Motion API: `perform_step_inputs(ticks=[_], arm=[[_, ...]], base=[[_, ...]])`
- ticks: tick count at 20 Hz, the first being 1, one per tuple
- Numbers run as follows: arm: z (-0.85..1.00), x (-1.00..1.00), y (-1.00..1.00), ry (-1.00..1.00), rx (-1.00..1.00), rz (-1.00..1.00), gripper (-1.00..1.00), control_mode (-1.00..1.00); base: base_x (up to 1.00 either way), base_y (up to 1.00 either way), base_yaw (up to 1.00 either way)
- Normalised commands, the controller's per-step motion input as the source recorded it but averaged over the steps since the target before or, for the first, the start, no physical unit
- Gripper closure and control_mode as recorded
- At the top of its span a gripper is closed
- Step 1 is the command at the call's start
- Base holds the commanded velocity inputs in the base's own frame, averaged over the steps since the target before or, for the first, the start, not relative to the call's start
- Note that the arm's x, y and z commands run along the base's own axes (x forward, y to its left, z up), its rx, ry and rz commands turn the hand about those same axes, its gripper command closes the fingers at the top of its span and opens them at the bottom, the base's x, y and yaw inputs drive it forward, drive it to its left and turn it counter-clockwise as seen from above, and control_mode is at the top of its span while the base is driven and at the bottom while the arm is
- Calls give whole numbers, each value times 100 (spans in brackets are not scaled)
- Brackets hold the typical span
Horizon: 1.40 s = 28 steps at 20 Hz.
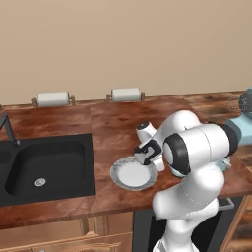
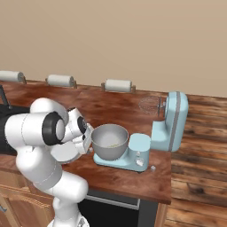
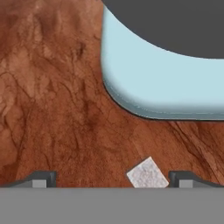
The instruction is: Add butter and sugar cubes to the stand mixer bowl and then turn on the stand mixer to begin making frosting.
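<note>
**Mixer bowl, plate and a sugar cube at the gripper**

The stand mixer bowl [image 2: 109, 142] is being carried on the flat base of the stand mixer [image 2: 170, 122]; a pale yellowish piece, apparently the butter [image 2: 114, 144], is lying inside it. The white plate [image 1: 132, 174] is being shown bare on the wooden counter [image 1: 113, 123]. In the hand view, the gripper [image 3: 113, 178] is being held spread wide, grasping nothing, above one of the sugar cubes [image 3: 147, 173] resting on the counter beside the mixer base.

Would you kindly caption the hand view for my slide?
Open jaws hover over the wooden counter, a sugar cube between them, beside the stand mixer base.
</note>
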Motion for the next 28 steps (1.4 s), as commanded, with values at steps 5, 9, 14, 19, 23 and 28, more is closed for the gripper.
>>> perform_step_inputs(ticks=[5,9,14,19,23,28], arm=[[-21,-26,-17,-10,1,0,-100,-100],[-16,-33,-20,-13,2,1,-100,-100],[-11,-24,-13,-10,2,3,-100,-100],[-17,-5,-2,-1,0,2,-100,-100],[-21,0,0,0,0,1,-100,-100],[-24,0,0,0,0,1,-100,-100]], base=[[0,0,0],[0,0,0],[0,0,0],[0,0,0],[0,0,0],[0,0,0]])
